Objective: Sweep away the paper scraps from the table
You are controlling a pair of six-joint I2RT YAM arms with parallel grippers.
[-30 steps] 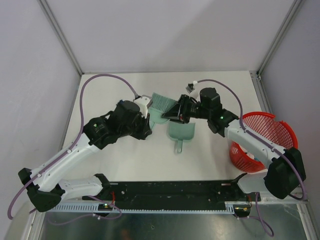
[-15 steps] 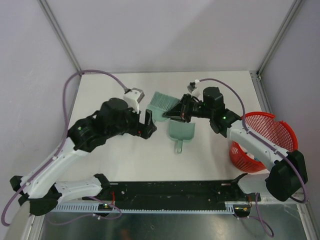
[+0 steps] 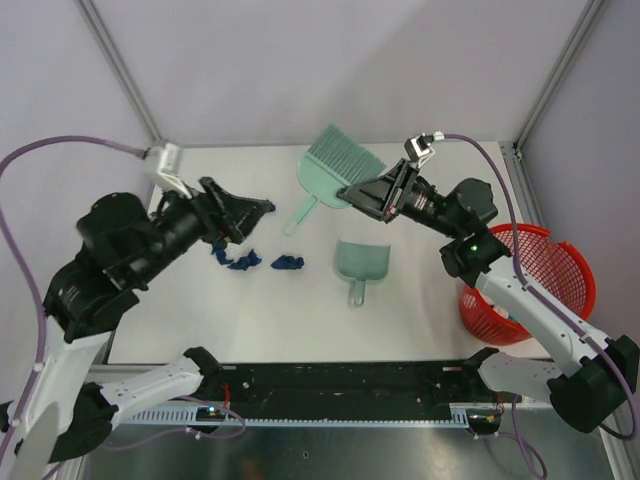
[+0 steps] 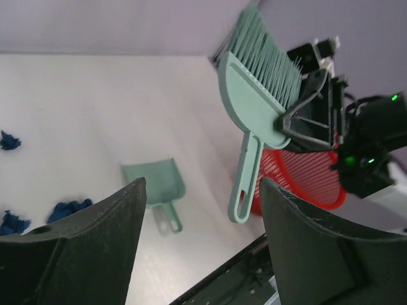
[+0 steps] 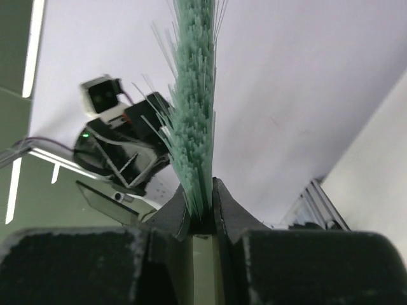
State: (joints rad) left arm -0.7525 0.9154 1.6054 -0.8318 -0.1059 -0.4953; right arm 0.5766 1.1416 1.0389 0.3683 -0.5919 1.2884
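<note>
From above, the left end effector (image 3: 247, 214) points toward the middle of the bench (image 3: 250, 315) with its fingers spread wide and nothing between them. The paper scraps (image 3: 240, 260) lie on the bench just on the near side of it: a couple of dark blue bits close together, and one more (image 3: 288, 263) a little to the right. The right end effector (image 3: 352, 190) is clamped on the head of the pale green brush (image 3: 335, 162), whose handle slants down toward the left. The scraps sit to the left of that handle's end and nearer the arm bases, apart from the brush. The dustpan (image 3: 362, 260) lies flat to the right of the scraps, near the middle of the bench, and a red basket (image 3: 535, 285) stands at the right edge.

From the left wrist, the left end effector (image 4: 202, 185) shows its two dark fingers set far apart and empty. The scraps (image 4: 68, 210) lie low on the left, beside the left finger, with another bit (image 4: 9, 140) farther off. Beyond them are the dustpan (image 4: 154, 183) and the brush (image 4: 257, 89), which hangs in the air with its bristles up. The right end effector (image 4: 287, 122) pinches its head, in front of the basket (image 4: 299, 184).

From the right wrist, the right end effector (image 5: 202, 204) is closed tight on the brush (image 5: 196, 108), whose bristles fan upward. The left arm (image 5: 121, 149) shows behind.
</note>
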